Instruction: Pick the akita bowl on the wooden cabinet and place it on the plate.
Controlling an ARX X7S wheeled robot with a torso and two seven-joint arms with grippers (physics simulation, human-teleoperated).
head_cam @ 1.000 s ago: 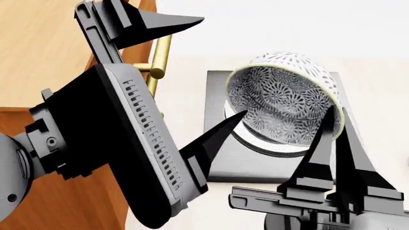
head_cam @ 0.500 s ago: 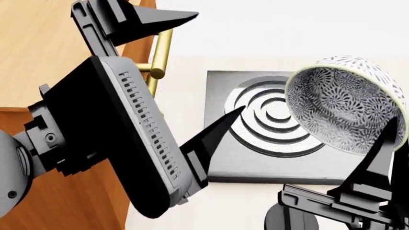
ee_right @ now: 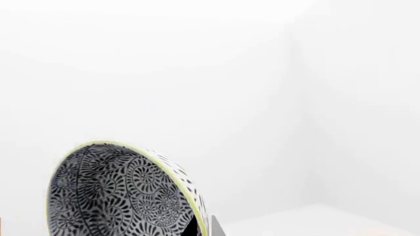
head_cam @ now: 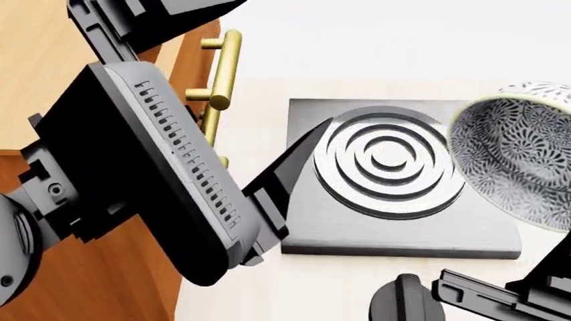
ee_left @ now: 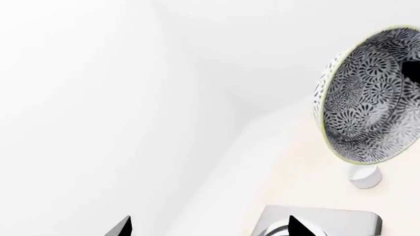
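While your right end effector point(head_cam: 544, 281) clamps the akita bowl point(head_cam: 522, 157), tilted in the air beside the stove point(head_cam: 392, 180), your left end effector point(head_cam: 223, 73) hangs spread, holding nothing.

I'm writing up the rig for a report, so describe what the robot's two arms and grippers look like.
The left arm is a chunky matte-black block with a grey panel of small slotted vents, ending in a left gripper with long, pointed black fingers. Its base joint is grey with screw holes. The right arm shows only partly: black and angular. No cables or markings show.
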